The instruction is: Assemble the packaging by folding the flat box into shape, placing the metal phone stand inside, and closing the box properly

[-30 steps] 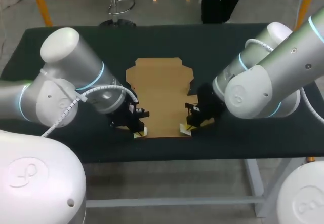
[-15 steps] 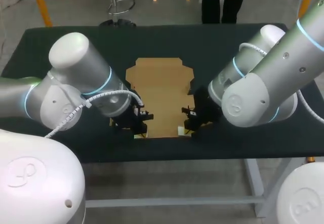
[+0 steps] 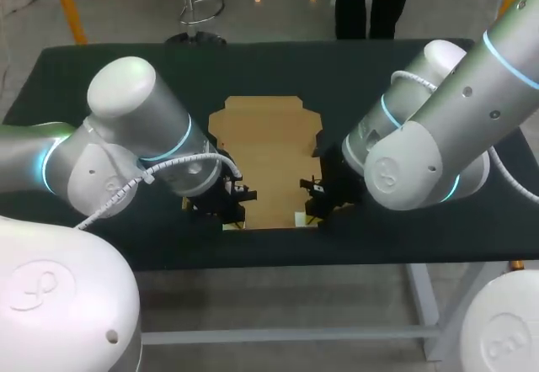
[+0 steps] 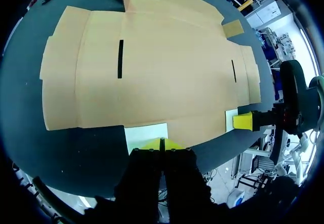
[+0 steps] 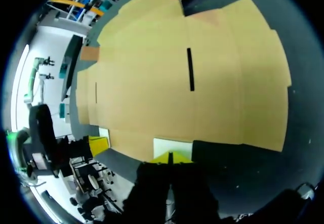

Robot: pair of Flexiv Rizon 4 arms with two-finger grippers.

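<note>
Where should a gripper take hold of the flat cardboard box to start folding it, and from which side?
Probably its near edge, at a pale tab, coming in low from the front. The cardboard box lies flat on the table, so only an edge offers a lip. The left gripper and right gripper sit there.

Left arm (image 3: pixel 126 149) and right arm (image 3: pixel 429 157) in glossy silver-white, bulbous rounded joints, glowing cyan rings, white spiral-wrapped cables, black left gripper (image 4: pixel 162 144) and right gripper (image 5: pixel 170 157), yellow tips
</note>
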